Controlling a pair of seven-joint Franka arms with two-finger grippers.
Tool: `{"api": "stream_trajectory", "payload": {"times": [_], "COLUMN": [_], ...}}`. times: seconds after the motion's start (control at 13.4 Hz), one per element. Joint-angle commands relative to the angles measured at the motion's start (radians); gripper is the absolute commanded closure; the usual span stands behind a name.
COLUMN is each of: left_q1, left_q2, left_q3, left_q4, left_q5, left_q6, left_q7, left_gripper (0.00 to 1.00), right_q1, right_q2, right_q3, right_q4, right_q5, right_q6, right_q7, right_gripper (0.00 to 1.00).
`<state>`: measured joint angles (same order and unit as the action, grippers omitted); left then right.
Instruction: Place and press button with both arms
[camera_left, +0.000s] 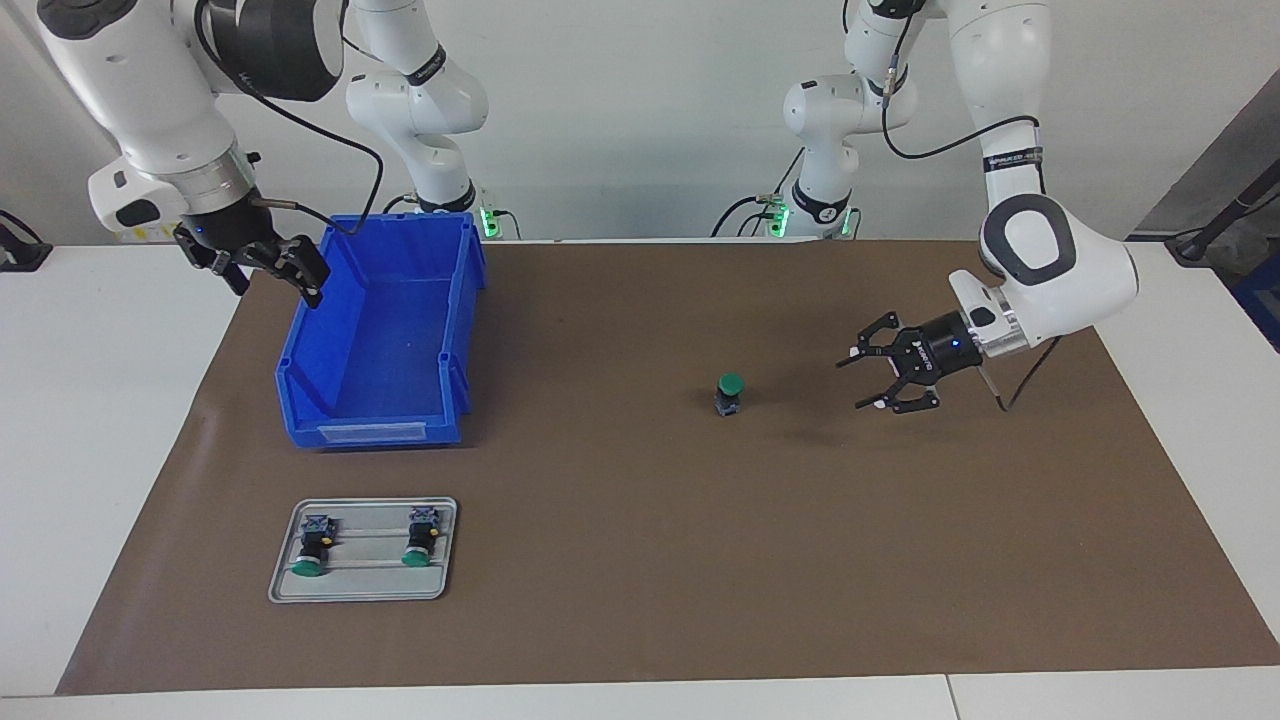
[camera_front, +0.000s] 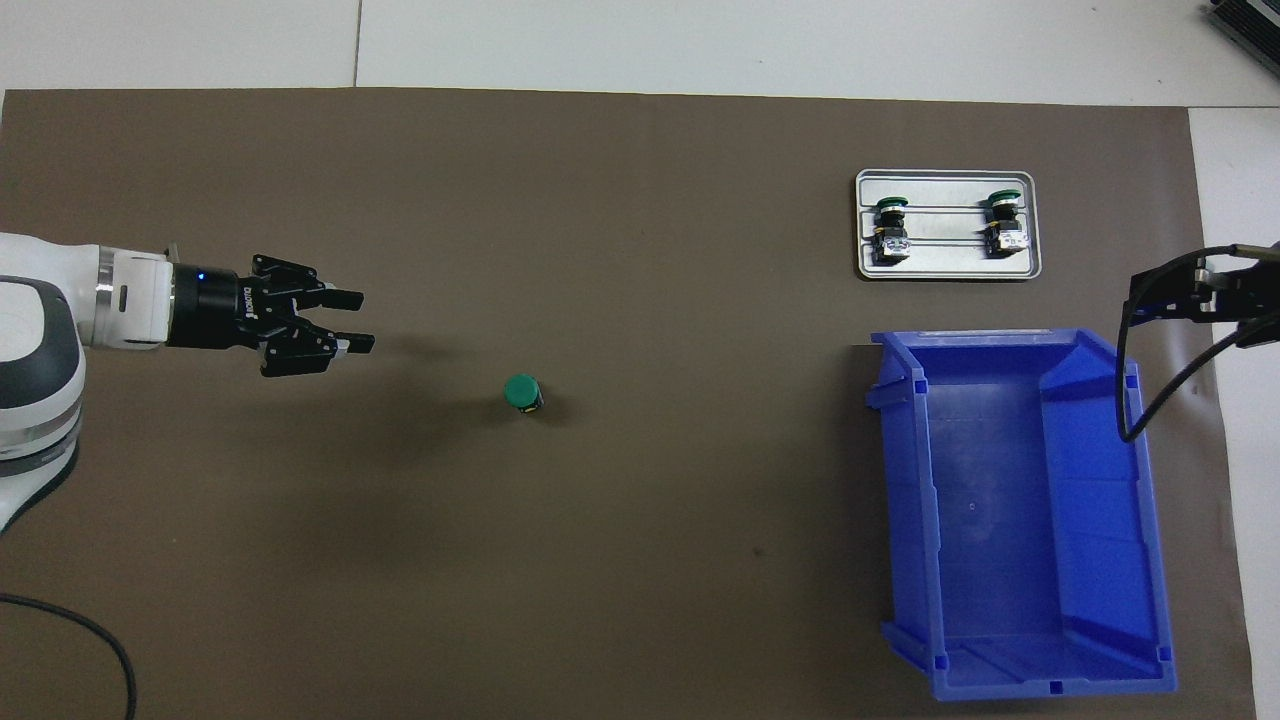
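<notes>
In the facing view, the right gripper (camera_left: 272, 262) comes first, raised over the edge of the one blue bin (camera_left: 385, 335), its fingers apart and holding nothing. One grey tray (camera_left: 362, 588) lies farther from the robots than the bin, with two buttons on their sides on it. The third button (camera_left: 730, 393) stands upright and alone on the brown mat (camera_left: 640, 600), near the middle. Last, the left gripper (camera_left: 868, 380) hangs over the mat beside this button, not touching it, fingers apart and empty.
</notes>
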<state>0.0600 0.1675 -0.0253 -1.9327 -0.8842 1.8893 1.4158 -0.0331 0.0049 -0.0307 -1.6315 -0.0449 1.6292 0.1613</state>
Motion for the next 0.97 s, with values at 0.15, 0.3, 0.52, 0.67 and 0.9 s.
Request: {"api": "stream_trajectory", "payload": {"times": [0.15, 0.3, 0.52, 0.67, 0.9], "left_q1": [-0.037, -0.089, -0.188, -0.267, -0.353], "left_q2": [-0.1, -0.118, -0.128, -0.128, -0.131], "left_q3": [-0.004, -0.005, -0.004, -0.007, -0.007], "left_q4": [0.017, 0.033, 0.063, 0.066, 0.047], "left_q5": [0.21, 0.33, 0.471, 0.597, 0.701], "left_q6": [0.001, 0.001, 0.005, 0.068, 0.114], "left_q7": [-0.373, -0.519, -0.783, -0.941, -1.173], "left_gripper": [0.36, 0.36, 0.35, 0.45, 1.0], "right_q1": [-0.01, -0.01, -0.01, -0.01, -0.01], "right_q2": [-0.028, -0.028, -0.029, -0.029, -0.029], "right_q3": [0.006, 0.006, 0.006, 0.006, 0.006], "right_q4": [-0.034, -0.034, -0.037, -0.037, -0.037], "right_q5": [-0.01, -0.01, -0.01, -0.01, -0.01], "right_q6": [0.017, 0.017, 0.017, 0.017, 0.018], "right_q7": [-0.017, -0.016, -0.017, -0.017, -0.02], "right_gripper": [0.0, 0.0, 0.0, 0.0, 0.0]}}
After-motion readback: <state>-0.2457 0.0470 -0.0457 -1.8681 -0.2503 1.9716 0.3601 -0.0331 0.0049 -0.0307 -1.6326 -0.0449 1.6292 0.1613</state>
